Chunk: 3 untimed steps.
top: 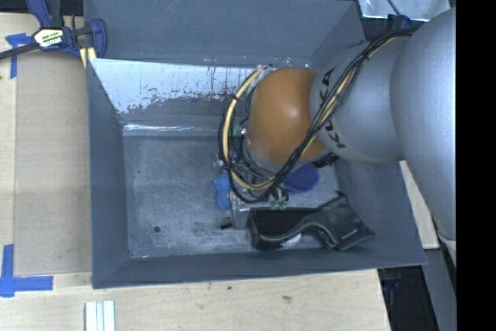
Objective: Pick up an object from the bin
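The gripper (237, 212) is low over the floor of the bin, under the wrist's orange cover (279, 116) and a loop of cables (232, 128). These hide most of it, so I cannot tell whether it is open or closed, or whether it holds anything. Touching or just beside it, on its left, lies a small blue piece (222, 191). Just to its right, a black curved object (310, 226) lies flat along the bin's near wall, one end close to the gripper. Beyond that, up and to the right, a rounded blue thing (304, 178) shows past the cables. To the gripper's left the grey bin (159, 190) floor is scuffed. The silver arm (395, 97) comes in from the right.
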Available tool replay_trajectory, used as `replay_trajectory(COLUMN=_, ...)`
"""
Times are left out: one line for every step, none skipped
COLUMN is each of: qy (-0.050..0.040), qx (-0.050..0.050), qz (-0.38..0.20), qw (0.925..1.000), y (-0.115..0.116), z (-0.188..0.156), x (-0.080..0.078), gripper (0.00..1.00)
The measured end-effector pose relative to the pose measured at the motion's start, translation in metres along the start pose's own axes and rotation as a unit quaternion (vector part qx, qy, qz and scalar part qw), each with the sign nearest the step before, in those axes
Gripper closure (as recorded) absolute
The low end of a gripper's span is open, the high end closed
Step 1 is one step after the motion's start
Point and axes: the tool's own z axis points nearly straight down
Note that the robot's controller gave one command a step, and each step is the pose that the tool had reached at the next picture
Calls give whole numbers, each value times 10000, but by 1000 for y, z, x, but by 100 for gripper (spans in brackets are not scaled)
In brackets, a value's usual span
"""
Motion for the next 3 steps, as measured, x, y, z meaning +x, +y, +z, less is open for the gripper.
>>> replay_trajectory(qy=-44, qx=-3, qz=13, qw=10000, y=0, z=-5, x=-2, gripper=100)
replay_trajectory(qy=-83, qx=0, qz=-33, qw=10000, y=2, z=-105, x=-26, gripper=100)
replay_trajectory(qy=-90, qx=-6, qz=-242, qw=9997, y=22, z=-193, x=-40, gripper=100)
